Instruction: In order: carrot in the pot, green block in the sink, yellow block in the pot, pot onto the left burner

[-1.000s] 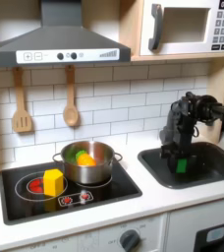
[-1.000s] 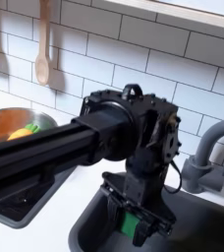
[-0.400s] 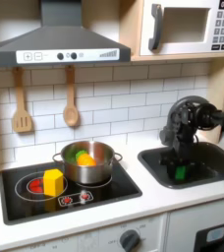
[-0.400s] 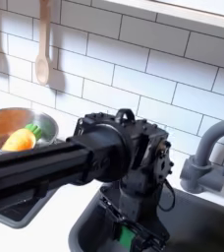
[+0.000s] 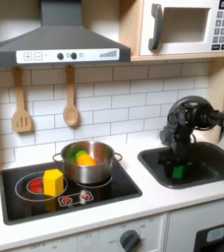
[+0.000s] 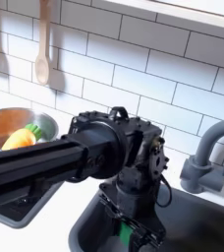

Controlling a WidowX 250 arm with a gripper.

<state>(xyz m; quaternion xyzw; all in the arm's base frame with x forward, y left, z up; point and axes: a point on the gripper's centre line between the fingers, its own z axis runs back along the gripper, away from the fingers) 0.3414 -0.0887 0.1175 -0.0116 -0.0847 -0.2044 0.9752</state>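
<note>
White-tiled toy kitchen, white counter. Green block [image 5: 178,171] low inside the sink [image 5: 218,168], clamped between the fingers of the gripper [image 5: 178,170], which points straight down; too small to judge its facing. On the stove [image 5: 124,188], the pot [image 5: 87,164] sits mid-cooktop with the carrot [image 6: 19,141] lying inside, green top toward the second exterior view's right; yellow block [image 5: 52,181] sits at the pot's left on the left burner's right edge.
</note>
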